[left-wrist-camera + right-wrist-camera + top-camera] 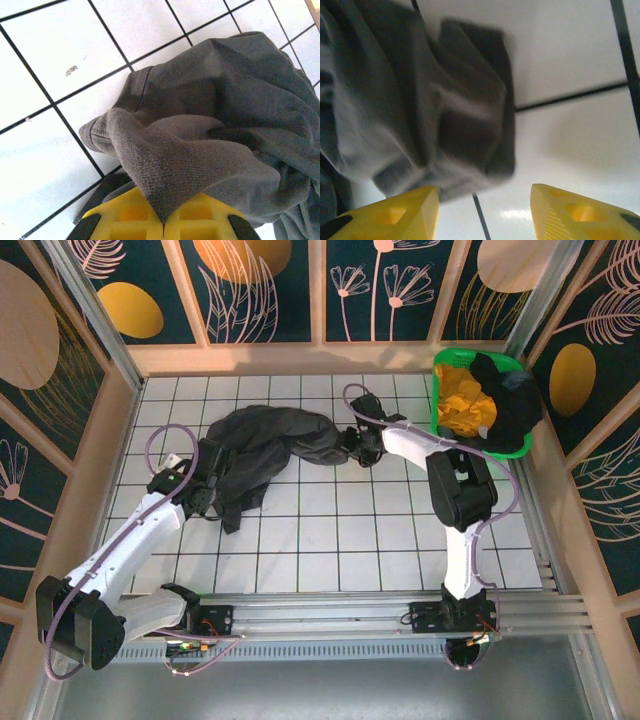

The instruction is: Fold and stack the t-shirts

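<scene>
Plainly the charcoal t-shirt point(270, 440) is not spread yet. It lies bunched in a rumpled band across the upper middle of the top view, with one tail trailing down toward the lower left.

The left gripper point(207, 485) sits at the cloth's left end. In its wrist view, the fingers point(125, 220) are pressed together with a peak of ribbed fabric pinched between them, and a hemmed edge curls just above on the white tile. I take that as a corner hold, meant to draw the shirt out flat.

The right gripper point(347, 445) is at the opposite end of the bunch. Its wrist view shows the fingers point(410, 210) set wide apart around nothing, and a blurred fold of the shirt lies just ahead at left. My guess is it is lining up for the matching grip.

The right gripper is low over the tiled table point(380, 540); the left is raised well above it. At upper right, well apart, the green mesh basket point(438, 405) holds a mustard-yellow tee point(465, 405) and a black tee point(505, 400), both waiting unfolded.
</scene>
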Robot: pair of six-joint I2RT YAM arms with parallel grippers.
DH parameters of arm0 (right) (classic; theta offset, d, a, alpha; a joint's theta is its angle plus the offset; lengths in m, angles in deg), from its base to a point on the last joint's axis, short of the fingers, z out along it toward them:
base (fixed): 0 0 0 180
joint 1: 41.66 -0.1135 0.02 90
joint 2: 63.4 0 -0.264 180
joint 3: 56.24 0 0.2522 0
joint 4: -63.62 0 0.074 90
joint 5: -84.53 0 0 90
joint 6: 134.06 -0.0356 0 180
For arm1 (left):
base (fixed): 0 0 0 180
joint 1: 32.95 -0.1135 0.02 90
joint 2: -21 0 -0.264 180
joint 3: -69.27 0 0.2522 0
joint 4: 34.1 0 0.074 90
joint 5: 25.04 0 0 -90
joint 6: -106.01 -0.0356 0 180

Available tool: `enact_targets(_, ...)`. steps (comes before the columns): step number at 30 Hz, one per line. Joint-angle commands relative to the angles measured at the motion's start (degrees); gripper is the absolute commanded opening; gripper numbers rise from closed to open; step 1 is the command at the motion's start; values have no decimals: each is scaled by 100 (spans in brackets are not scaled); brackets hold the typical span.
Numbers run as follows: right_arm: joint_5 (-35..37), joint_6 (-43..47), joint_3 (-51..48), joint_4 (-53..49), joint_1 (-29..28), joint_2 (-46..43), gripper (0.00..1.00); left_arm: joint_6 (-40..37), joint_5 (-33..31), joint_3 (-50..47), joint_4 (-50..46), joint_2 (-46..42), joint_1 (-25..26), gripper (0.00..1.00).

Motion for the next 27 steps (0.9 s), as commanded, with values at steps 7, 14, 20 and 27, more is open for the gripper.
enact_targets(7,-266,-483,794,-251,-69,903,33,-636,61,170,179,134,-464,0)
enact_targets(14,12,-476,679,-319,-64,714,0,-1062,408,532,558,424,-1008,0)
enact_targets(20,700,236,734,-465,26,-176,0,-1449,315,1156,594,558,-1380,0)
enact_targets(27,1256,1153,1145,-1081,303,-1146,0,-1857,-262,2267,306,534,-1456,0)
